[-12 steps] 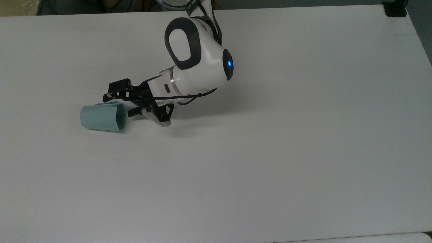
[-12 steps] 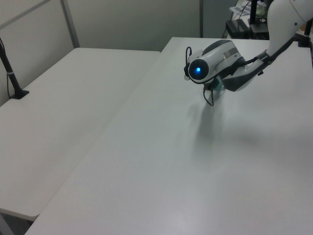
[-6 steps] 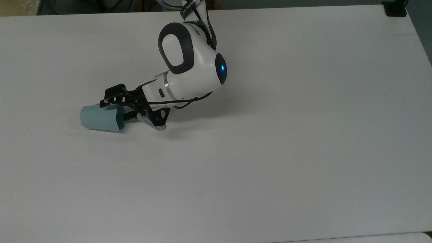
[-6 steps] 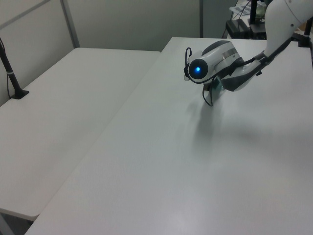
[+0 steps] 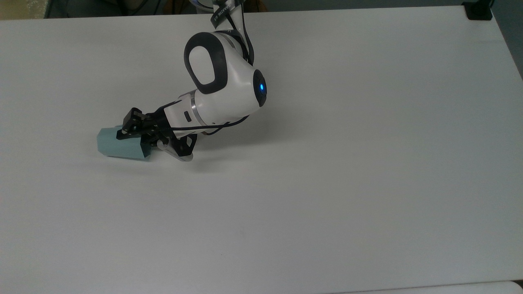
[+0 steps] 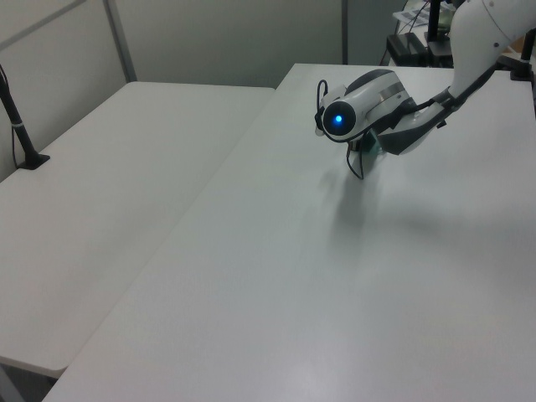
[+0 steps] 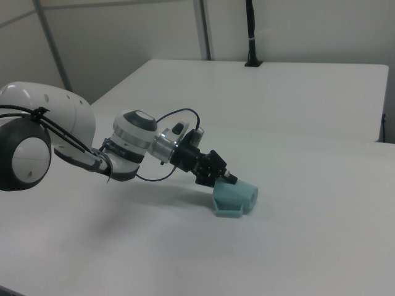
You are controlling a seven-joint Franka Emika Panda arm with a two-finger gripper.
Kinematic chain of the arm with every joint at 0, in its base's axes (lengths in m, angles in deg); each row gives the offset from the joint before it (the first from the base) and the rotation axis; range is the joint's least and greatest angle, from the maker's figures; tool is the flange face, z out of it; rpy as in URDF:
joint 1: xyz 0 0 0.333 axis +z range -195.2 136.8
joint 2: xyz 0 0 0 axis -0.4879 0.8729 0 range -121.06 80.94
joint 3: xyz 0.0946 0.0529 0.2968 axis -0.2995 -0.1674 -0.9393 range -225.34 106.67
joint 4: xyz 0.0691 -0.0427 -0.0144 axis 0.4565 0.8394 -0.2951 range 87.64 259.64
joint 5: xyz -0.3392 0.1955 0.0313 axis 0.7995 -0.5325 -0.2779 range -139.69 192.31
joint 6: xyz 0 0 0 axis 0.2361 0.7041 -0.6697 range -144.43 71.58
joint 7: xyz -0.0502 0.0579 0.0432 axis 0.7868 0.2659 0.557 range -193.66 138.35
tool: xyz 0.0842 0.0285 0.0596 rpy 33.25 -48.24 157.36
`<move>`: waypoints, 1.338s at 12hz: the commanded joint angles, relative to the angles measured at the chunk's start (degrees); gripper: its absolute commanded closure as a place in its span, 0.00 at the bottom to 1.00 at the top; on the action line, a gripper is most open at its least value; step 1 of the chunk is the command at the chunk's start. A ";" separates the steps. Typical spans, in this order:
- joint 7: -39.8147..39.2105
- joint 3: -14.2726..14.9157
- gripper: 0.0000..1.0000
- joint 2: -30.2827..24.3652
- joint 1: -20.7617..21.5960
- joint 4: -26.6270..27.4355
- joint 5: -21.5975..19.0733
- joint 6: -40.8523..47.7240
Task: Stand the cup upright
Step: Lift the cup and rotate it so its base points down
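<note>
Moved: over the last second I have slid toward the top view's left; my gripper (image 5: 137, 131), which stood off the cup's open end, is now right over its rim, and the cup has not shifted.
Cup position: the cup (image 5: 118, 143) lies on its side on the table (image 5: 347, 163), in the top view's left half; in the right view (image 7: 236, 198) it sits just past my fingertips.
Cup axis: its long axis runs along the top view's left-right line, closed base toward the top view's left, open polygonal rim toward the top view's right, facing my wrist.
Direction from jaws: the cup body stretches away from me toward the top view's left; I am at the rim end, reaching in low and slanted.
Jaws: how far apart they stand I cannot tell; my black fingertips overlap the rim edge in the top view and meet the cup's upper edge in the right view (image 7: 219, 176). Whether one finger is inside the mouth is hidden.
Hold: no grasp that I can confirm; the cup rests on the table.
Judgement: the next move depends on pinching the rim wall, then swinging the base down.
</note>
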 commanded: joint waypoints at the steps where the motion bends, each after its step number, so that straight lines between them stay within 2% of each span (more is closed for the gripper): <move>1: 0.54 -0.85 1.00 0.58 -0.96 -0.27 1.35 -1.39; 5: -1.31 -0.85 1.00 -0.12 -1.04 0.18 0.83 -1.39; 7: -4.98 -0.94 1.00 -5.11 -2.80 -0.17 -2.58 -1.39; 10: -10.18 -0.94 1.00 -11.89 -5.08 -0.44 -11.63 -1.47; 13: -10.18 -0.94 1.00 -18.47 -6.58 0.61 -21.38 -3.58; 15: -12.10 -0.94 1.00 -24.35 -6.85 5.08 -30.07 -3.85; 16: -14.73 -0.86 1.00 -27.69 -6.76 7.45 -36.46 -4.11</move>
